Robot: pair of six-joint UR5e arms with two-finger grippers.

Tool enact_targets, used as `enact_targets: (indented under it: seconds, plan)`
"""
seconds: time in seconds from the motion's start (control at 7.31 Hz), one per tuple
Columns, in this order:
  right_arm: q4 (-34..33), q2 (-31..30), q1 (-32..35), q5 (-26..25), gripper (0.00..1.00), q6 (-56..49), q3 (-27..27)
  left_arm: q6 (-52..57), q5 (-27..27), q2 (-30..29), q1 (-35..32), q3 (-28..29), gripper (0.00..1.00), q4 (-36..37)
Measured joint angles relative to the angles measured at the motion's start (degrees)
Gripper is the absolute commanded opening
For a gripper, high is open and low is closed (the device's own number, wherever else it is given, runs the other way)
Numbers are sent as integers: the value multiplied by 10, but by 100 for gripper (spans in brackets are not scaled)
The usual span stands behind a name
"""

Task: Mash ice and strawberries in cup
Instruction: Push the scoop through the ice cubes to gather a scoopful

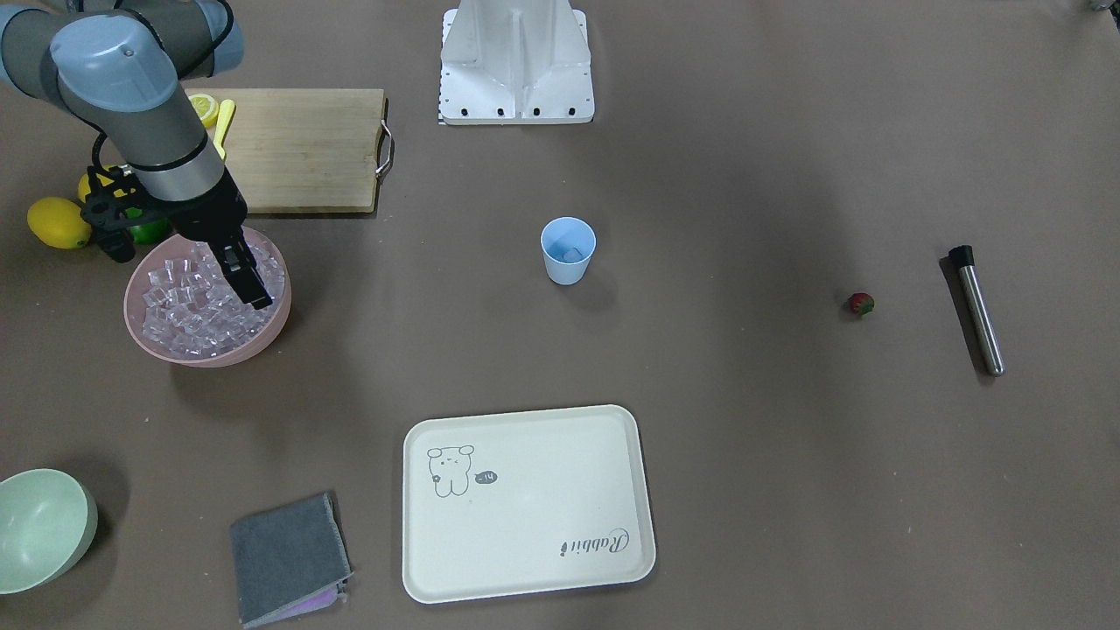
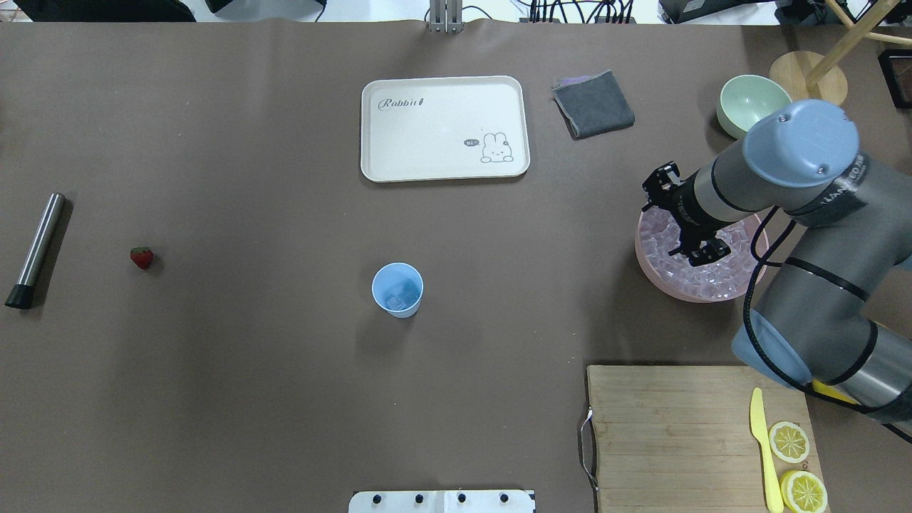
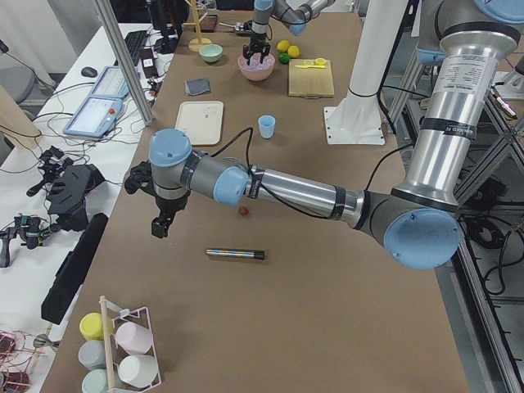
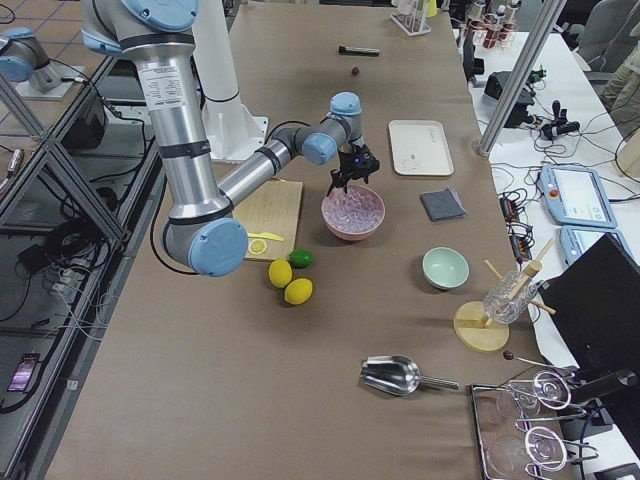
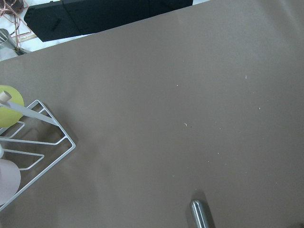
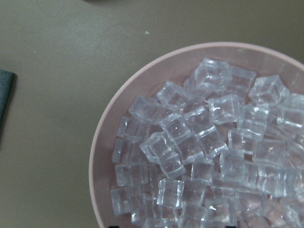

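Brown worktop: my right claw, parted and empty, hangs directly over clear glassy ice cubes in pink plastic bowl.

Brown-covered table; white side bench w/ tablet; alu posts

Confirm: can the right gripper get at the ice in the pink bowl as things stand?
Likely yes. The right gripper hangs directly over the pink bowl, pointing down at the ice. The bowl is open-topped and nothing lies between them.
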Motion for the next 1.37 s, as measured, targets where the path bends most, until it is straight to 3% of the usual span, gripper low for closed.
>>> enact_targets:
  seconds: [0.27,0.68,0.96,1.37]
  plan:
    - [-43,20,-13,-20,72,18,4,0,10,-4,0,0,98,0]
    - [-53,18,-16,-51,72,20,5,0,12,-5,0,-2,98,0]
    - [-57,18,-28,-62,57,20,-2,0,12,-4,0,-4,98,-1]
    - [-70,19,-31,-70,58,23,-5,0,12,-5,0,-6,98,0]
